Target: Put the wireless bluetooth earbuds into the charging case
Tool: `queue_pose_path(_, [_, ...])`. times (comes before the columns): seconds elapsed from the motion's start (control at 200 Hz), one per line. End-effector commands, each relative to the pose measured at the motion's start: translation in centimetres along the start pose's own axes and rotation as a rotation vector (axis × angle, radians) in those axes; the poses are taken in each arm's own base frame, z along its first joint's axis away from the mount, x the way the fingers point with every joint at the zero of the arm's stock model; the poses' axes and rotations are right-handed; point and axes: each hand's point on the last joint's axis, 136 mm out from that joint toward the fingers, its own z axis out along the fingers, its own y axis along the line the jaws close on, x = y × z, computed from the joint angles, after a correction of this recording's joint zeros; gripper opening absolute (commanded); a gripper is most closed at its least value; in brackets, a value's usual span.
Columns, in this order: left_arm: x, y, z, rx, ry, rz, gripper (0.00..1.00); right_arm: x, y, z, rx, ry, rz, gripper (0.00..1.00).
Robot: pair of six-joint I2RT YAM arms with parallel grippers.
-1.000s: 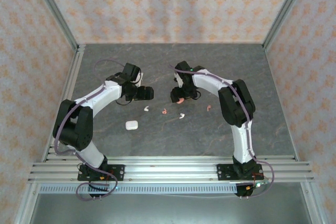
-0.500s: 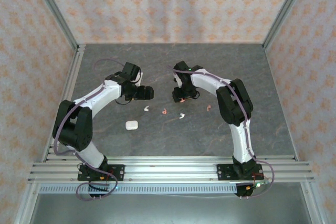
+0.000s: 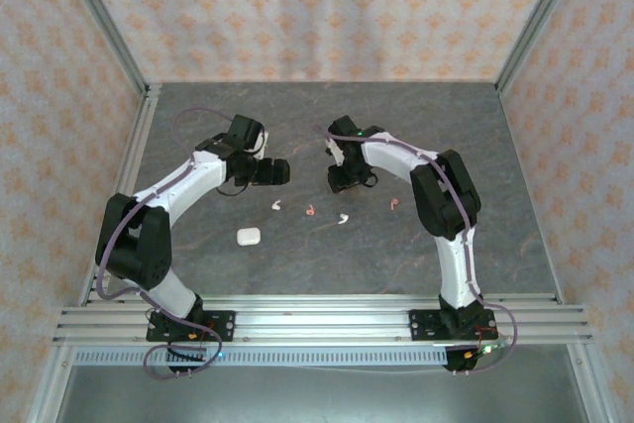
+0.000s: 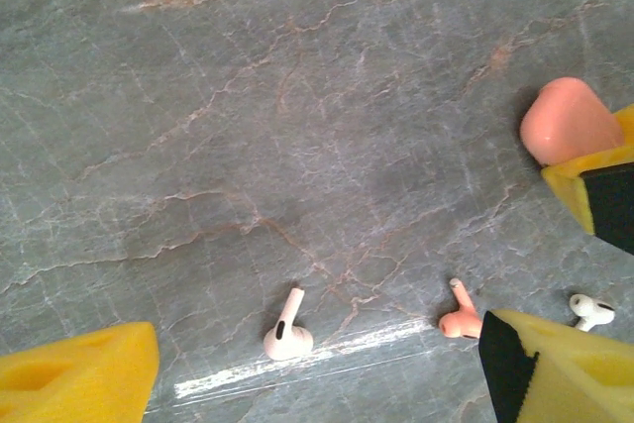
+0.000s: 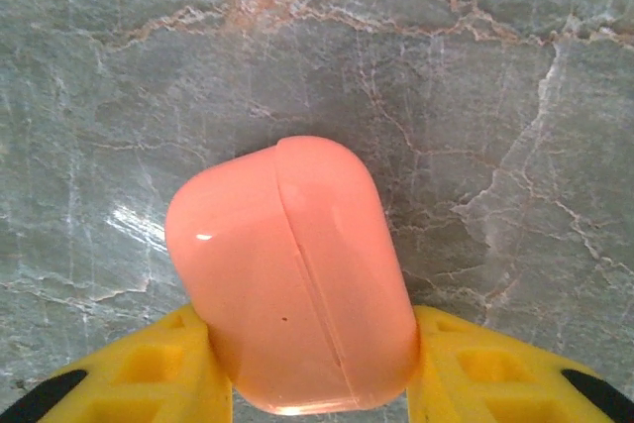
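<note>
Right gripper (image 3: 340,182) closed onto pink case (image 5: 297,274), left gripper (image 3: 279,172) unchanged

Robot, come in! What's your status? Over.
Left gripper open, empty. Right gripper closed on pink case, lid shut. Four earbuds loose on table, none in. White case sits aside.

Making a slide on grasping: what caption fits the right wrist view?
Right claw pinching a closed pink earbud case from both sides, grey marble table behind.
</note>
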Motion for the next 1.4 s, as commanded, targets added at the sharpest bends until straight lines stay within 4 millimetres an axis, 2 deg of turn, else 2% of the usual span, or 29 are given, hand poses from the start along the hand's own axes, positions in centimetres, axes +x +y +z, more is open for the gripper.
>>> queue_pose_path(0.0, [-1.3, -1.7, -1.7, 0.069, -0.058, 0.041, 0.85, -0.9, 0.9, -1.9, -0.022, -0.064, -0.042, 0.35])
queue_pose_path(0.21, [-1.5, -3.0, -2.8, 0.132, -0.066, 0.072, 0.85, -1.5, 2.2, -3.5, -0.078, -0.129, -0.065, 0.32])
queue_pose_path(0.475, [-2.2, -5.9, -5.0, 0.3, -0.079, 0.101, 0.84, -3.1, 4.9, -8.3, -0.132, -0.281, -0.134, 0.29])
queue_pose_path(0.62, [-2.5, -8.0, -5.8, 0.412, -0.054, 0.114, 0.83, -3.9, 5.8, -11.0, -0.158, -0.364, -0.147, 0.29])
queue_pose_path(0.796, [-2.9, -9.6, -6.3, 0.496, -0.033, 0.107, 0.8, -4.1, 6.6, -13.7, -0.201, -0.465, -0.148, 0.29])
queue_pose_path(1.156, [-3.5, -10.2, -6.0, 0.542, -0.049, 0.058, 0.72, -3.7, 7.7, -15.4, -0.271, -0.508, -0.149, 0.28])
queue_pose_path(1.396, [-4.1, -10.4, -5.3, 0.569, -0.063, 0.015, 0.71, -3.6, 8.3, -15.8, -0.302, -0.504, -0.154, 0.27])
